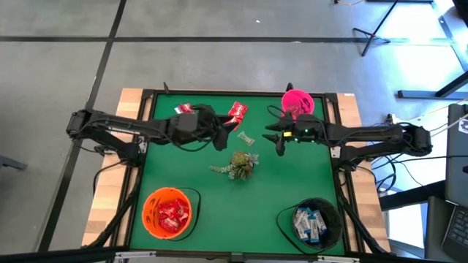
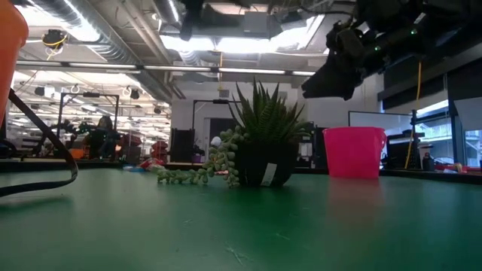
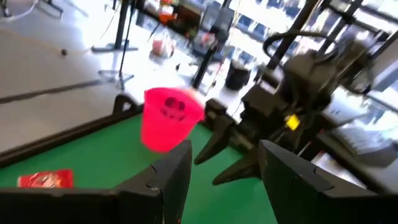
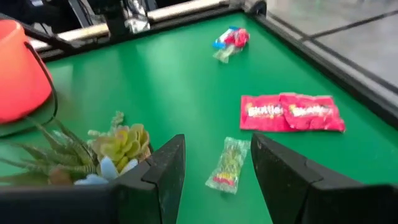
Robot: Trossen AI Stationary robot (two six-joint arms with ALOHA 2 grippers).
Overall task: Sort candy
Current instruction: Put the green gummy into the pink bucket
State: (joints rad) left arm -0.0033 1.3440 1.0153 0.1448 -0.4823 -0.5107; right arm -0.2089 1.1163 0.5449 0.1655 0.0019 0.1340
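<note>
Candy is what we sort here. From the high view we see both arms over the green table (image 1: 190,183). Our left gripper (image 1: 223,139) and right gripper (image 1: 276,140) hang near the middle, fingers apart and holding nothing. A red packet (image 1: 238,111) lies near the far edge, and a small clear-wrapped piece (image 1: 246,139) lies between the grippers, just above the green sprig (image 1: 238,165). The orange bowl (image 1: 150,199) holds red packets, the black bowl (image 1: 329,212) holds white-and-blue ones, and the pink bowl (image 1: 307,100) sits far back.

In the low view, red candy shows, with the sprig, pink bowl and part of the orange bowl.

In the left wrist view we see one red packet (image 3: 45,180) flat on the table.

In the right wrist view the clear piece (image 4: 228,165) lies just ahead of our fingers, its long side pointing away from them. We think it is light, soft and crinkly, so we should pinch across its middle.
</note>
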